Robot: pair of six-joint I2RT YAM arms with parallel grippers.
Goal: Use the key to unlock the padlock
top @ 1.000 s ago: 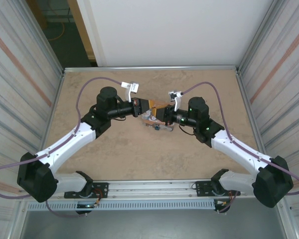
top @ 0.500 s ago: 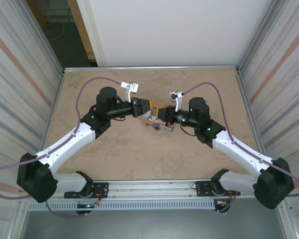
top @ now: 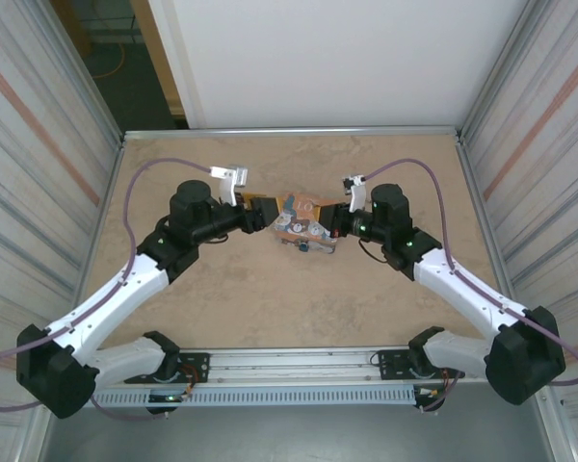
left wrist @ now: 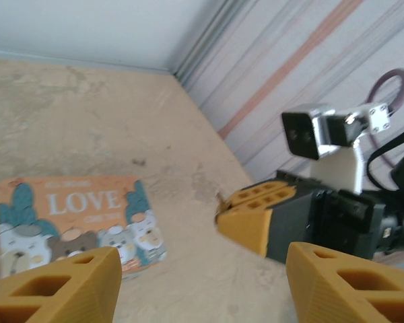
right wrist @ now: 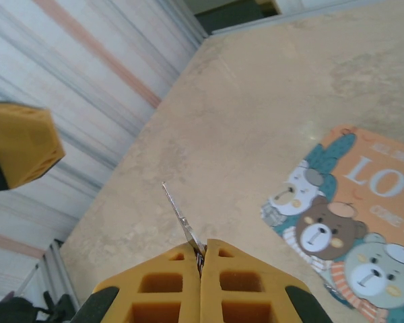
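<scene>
The table [top: 222,289] carries the orange LOVE tin box [left wrist: 74,208], which lies just beyond the left gripper [left wrist: 202,272]. That gripper's fingers are spread wide and grasp nothing. The right gripper [right wrist: 202,254] has its fingertips clenched on the key [right wrist: 180,217] (a thin silvery blade jutting forward). The padlock [top: 303,243] seems to be the small bluish speck at the tin's near edge, between both pairs of fingertips.

I see LOVE tin box [top: 301,219] flat mid-table, lying btwn L gripper [top: 266,214] & R gripper [top: 328,223]; each blocks other's straight line in. L fingers spread wide, gap btwn them free, R's tips just beyond. R tips pinch key [right wrist: 182,219], blade juts fwd. Near side of table [top: 299,308] bare, also far strip behind box. Both sides hemmed by ribbed walls [top: 48,192].
</scene>
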